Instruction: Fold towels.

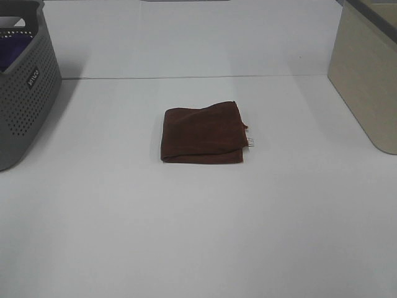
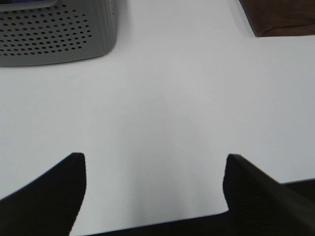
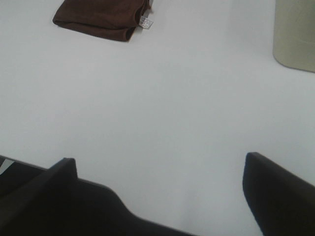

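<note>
The dark reddish-brown towel (image 1: 203, 134) lies folded into a small rectangle at the middle of the white table, its small white tag (image 1: 252, 143) sticking out at its right edge. It also shows in the left wrist view (image 2: 279, 17) and the right wrist view (image 3: 103, 16), the tag (image 3: 145, 21) only in the latter. Neither arm shows in the exterior high view. My left gripper (image 2: 155, 169) is open and empty over bare table, well away from the towel. My right gripper (image 3: 160, 169) is open and empty too, also far from it.
A grey perforated basket (image 1: 23, 93) holding a purple cloth (image 1: 13, 48) stands at the far left; it shows in the left wrist view (image 2: 54, 34). A beige bin (image 1: 369, 74) stands at the right, also in the right wrist view (image 3: 295, 34).
</note>
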Controlling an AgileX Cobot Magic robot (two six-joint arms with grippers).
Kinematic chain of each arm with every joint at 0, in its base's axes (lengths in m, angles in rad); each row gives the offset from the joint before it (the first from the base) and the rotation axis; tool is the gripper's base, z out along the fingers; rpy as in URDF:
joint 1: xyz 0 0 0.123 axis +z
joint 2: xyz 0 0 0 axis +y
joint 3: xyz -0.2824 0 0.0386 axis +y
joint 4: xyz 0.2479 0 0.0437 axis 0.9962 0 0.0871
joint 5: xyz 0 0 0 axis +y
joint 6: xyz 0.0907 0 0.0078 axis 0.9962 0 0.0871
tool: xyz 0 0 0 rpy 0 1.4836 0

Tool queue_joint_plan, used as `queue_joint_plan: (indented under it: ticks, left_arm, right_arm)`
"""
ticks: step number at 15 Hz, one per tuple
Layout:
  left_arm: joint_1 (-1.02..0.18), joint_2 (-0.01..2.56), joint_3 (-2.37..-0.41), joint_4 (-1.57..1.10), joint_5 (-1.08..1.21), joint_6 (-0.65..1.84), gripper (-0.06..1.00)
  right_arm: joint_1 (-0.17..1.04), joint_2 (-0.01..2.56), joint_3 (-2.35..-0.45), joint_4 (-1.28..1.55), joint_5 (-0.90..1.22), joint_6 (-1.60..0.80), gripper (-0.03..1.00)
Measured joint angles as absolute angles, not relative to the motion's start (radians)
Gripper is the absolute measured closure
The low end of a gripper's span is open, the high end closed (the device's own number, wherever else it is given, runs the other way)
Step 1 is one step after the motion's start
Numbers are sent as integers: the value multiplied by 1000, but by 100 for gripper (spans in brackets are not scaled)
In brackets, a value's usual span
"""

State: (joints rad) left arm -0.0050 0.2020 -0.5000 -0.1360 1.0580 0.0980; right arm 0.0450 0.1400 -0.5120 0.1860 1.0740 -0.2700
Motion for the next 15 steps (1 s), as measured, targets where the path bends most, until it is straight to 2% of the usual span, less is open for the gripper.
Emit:
queue_joint_plan:
  ticks: [5, 7, 15]
  left_arm:
    - [-5, -1, -500, -138, 1058, 98, 21]
    - [-5, -4, -500, -140, 1058, 98, 21]
    - [-5, -4, -500, -141, 1058, 98, 21]
  right_arm:
    - [40, -4, -512, 188, 1074, -270, 11]
    - [-2, -7, -512, 188, 1074, -270, 11]
    - [-7, -7, -512, 188, 1074, -270, 11]
